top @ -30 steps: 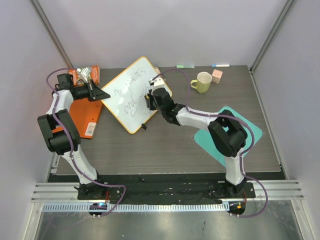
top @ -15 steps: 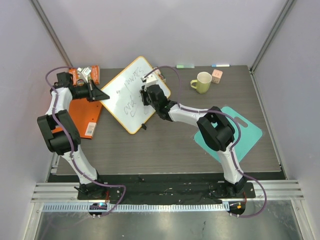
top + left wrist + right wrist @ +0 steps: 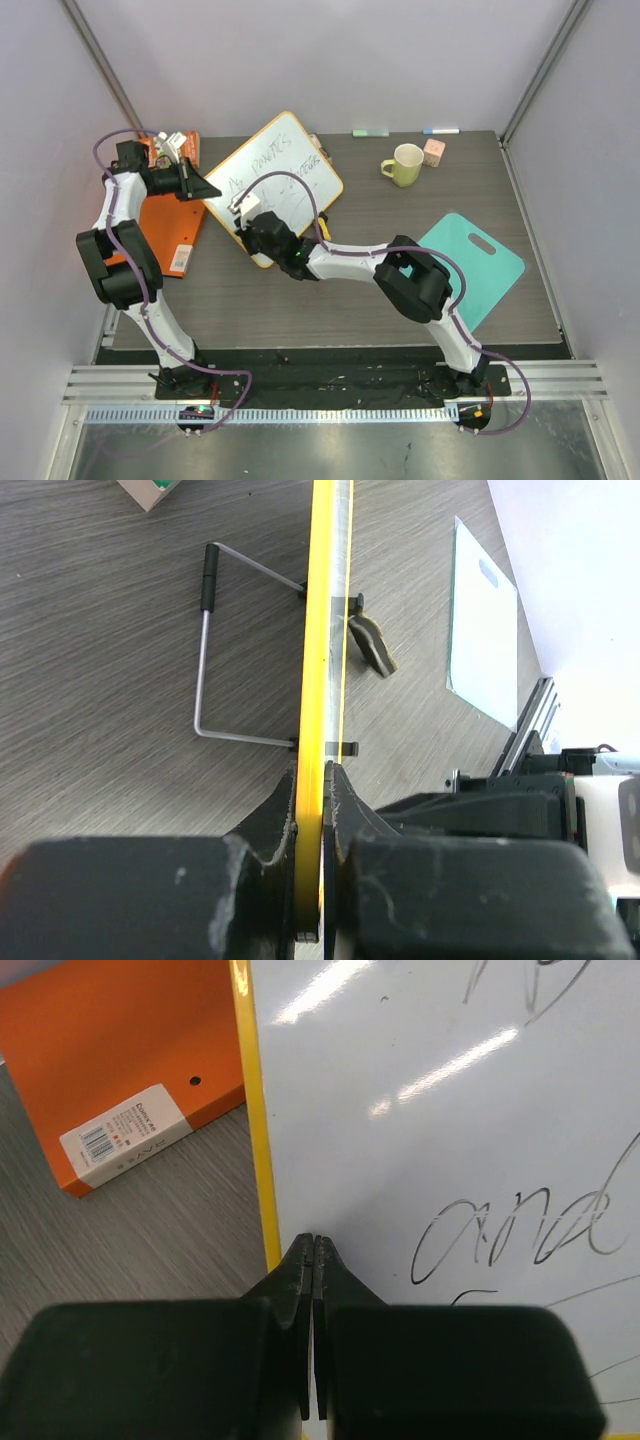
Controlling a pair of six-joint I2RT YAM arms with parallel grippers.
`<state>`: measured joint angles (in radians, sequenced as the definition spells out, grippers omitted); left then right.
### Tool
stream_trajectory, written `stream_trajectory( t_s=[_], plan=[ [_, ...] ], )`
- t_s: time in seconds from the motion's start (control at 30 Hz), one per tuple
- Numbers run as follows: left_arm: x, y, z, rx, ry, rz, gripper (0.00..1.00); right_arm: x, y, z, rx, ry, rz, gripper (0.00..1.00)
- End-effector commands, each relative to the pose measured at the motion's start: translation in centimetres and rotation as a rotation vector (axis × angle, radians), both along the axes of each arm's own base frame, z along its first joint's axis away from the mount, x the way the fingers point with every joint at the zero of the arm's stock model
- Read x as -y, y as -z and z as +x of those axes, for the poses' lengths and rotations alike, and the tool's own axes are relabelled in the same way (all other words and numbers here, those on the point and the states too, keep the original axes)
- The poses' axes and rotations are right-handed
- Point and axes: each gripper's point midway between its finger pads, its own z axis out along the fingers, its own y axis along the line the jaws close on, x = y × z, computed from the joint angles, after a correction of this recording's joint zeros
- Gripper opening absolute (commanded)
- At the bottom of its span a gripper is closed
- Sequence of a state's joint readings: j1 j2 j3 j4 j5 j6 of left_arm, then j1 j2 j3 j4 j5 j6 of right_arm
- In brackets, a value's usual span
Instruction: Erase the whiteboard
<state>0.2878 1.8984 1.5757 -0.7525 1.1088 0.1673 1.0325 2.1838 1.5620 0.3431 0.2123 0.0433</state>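
Whiteboard (image 3: 285, 170) sits on table (image 3: 250, 300) just beside orange folder (image 3: 170, 230), with dark handwriting on its face. Left gripper (image 3: 322, 780): jaws pinch the board's folder-side edge. Right gripper (image 3: 313, 1250): jaws pressed together, at the frame edge nearest the folder.

Dark wood-grain desk (image 3: 330, 300) — things spread from left to right.
Orange folder (image 3: 175, 240) at the left edge, whiteboard (image 3: 290, 165) just beside it, yellow-green mug (image 3: 405, 164) and small pink block (image 3: 433, 152) near the back — teal cutting board (image 3: 490, 265) at right.
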Motion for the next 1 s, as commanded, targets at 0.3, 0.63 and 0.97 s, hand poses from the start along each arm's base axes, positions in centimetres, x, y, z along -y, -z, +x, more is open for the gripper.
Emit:
stream_trajectory(
  t_s=[0.3, 0.63, 0.97],
  plan=[
    [-2.6, 2.8, 2.1, 0.106, -0.014, 0.324, 0.00, 11.7, -0.7, 4.6, -0.067, 0.295, -0.069, 0.57],
    [-2.8, 3.3, 2.1, 0.096, -0.015, 0.336, 0.00, 19.0, 2.0, 8.1, -0.200, 0.314, -0.233, 0.81],
    [-2.9, 3.6, 2.0, 0.084, -0.014, 0.347, 0.00, 19.8, 5.0, 6.4, -0.333, 0.277, -0.248, 0.75]
  ],
)
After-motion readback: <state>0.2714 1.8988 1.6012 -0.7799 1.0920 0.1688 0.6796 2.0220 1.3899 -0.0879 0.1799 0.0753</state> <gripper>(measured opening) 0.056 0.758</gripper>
